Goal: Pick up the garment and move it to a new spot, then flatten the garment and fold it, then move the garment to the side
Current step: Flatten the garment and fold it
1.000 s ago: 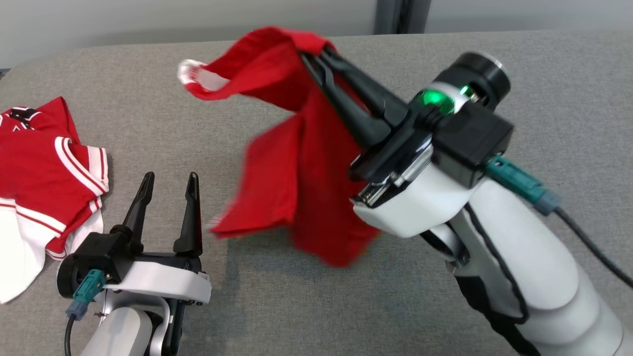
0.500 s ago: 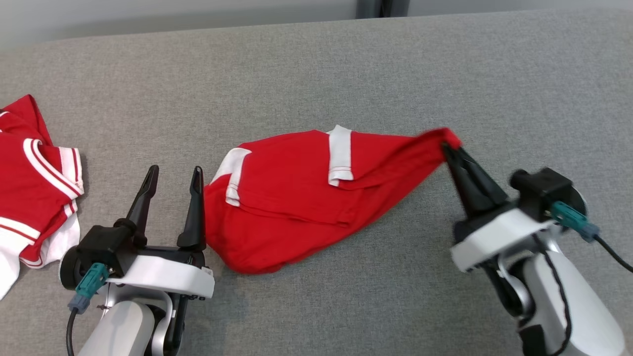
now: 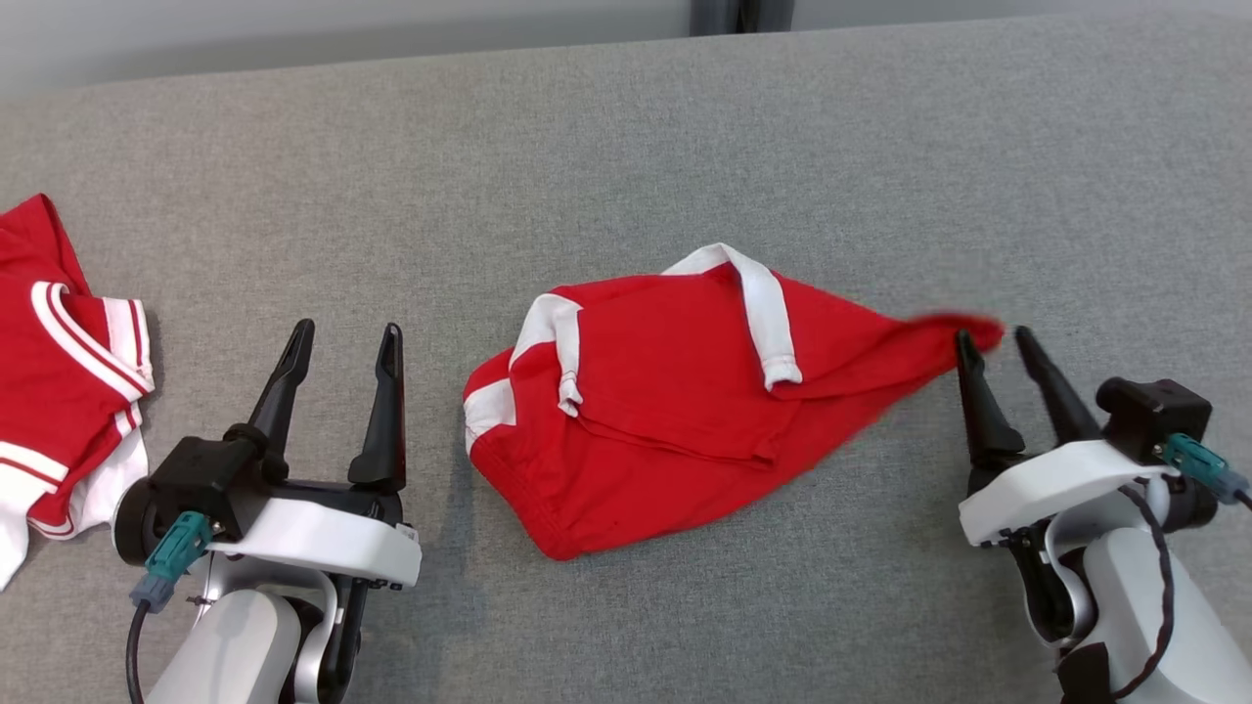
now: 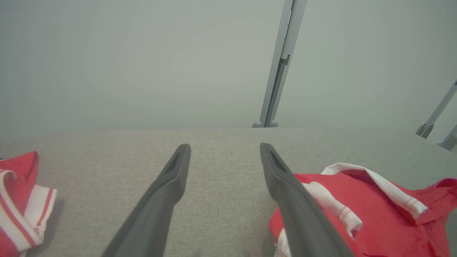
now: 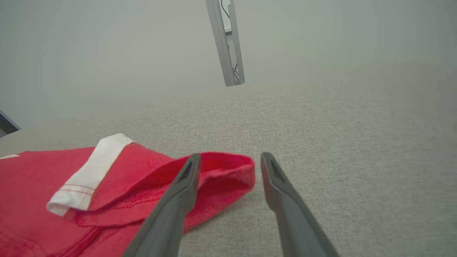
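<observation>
A red garment [image 3: 685, 401] with white trim lies crumpled in the middle of the grey table [image 3: 626, 137], a pointed corner stretching right. My right gripper [image 3: 993, 337] stands open at that corner; in the right wrist view the red tip [image 5: 228, 171] lies between and just past my spread fingers [image 5: 185, 178], loose. My left gripper [image 3: 344, 330] is open and empty, left of the garment. The left wrist view puts the garment [image 4: 378, 214] just beyond my right-hand finger [image 4: 285, 185].
A second red and white garment [image 3: 68, 362] lies bunched at the table's left edge, also in the left wrist view [image 4: 21, 200]. A grey post [image 4: 278, 64] rises behind the table's far edge. Bare cloth surface lies beyond and right of the garment.
The right gripper carried the hanging garment down and right, laid it on the table, then opened and released its corner. The head camera tilted. The left gripper has not moved.
</observation>
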